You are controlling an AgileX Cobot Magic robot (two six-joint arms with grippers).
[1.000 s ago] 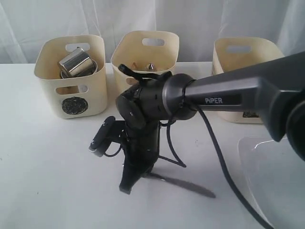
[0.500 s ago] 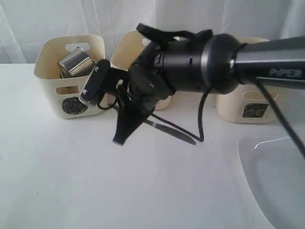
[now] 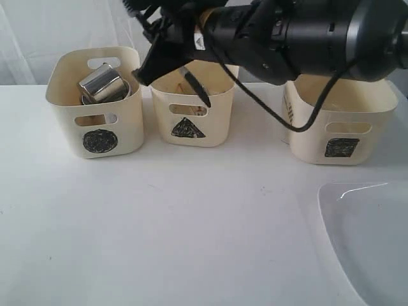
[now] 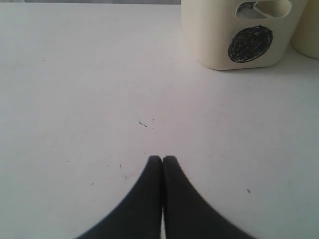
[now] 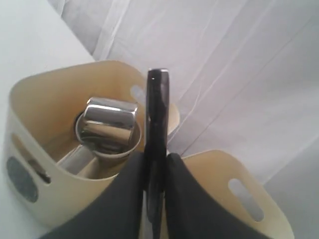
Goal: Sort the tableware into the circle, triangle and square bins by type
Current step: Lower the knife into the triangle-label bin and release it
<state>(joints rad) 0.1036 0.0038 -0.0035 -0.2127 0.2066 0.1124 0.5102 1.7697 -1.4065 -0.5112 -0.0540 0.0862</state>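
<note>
My right gripper (image 3: 156,64) is shut on the steel knife (image 3: 196,89), which hangs slanted with its tip over the triangle bin (image 3: 191,118). In the right wrist view the knife (image 5: 157,109) stands clamped between the fingertips of that gripper (image 5: 156,157), above the gap between the circle bin (image 5: 30,144) and the triangle bin (image 5: 234,179). Steel mugs (image 3: 100,83) lie in the circle bin (image 3: 95,124). The square bin (image 3: 341,127) stands at the right. My left gripper (image 4: 162,158) is shut and empty over bare table, short of the circle bin (image 4: 239,35).
A large white plate (image 3: 366,242) lies at the front right corner of the white table. A white curtain hangs behind the bins. The right arm's dark body spans the top of the exterior view, above the triangle and square bins.
The right arm has lifted the knife off the table and carried it up and back, from the table's middle to above the triangle bin. The left gripper has not changed.
</note>
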